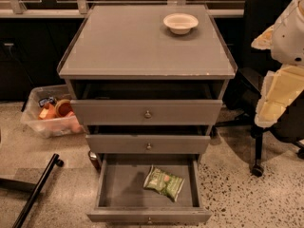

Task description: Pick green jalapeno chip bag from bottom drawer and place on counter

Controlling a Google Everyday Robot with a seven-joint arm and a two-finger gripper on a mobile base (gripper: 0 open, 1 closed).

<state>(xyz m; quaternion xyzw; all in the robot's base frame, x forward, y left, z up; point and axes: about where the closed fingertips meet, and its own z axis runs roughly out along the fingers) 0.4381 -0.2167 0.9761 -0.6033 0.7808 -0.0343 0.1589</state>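
Evidently barely begun: the green jalapeno chip bag (pixel 164 183) lies in the open bottom drawer (pixel 118 186), not yet on the counter (pixel 137 46), while the gripper (pixel 276 96) hangs far right, well apart, fully open.

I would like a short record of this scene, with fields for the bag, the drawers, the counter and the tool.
bag: green, lying flat in the bottom drawer, right of its middle
bottom drawer: pulled open, holds only the bag
upper drawers: two, insides not visible
counter: carries a white bowl near the back right corner
tool: in view; part of the arm shows at the right edge
bin: on the floor, left of the drawers
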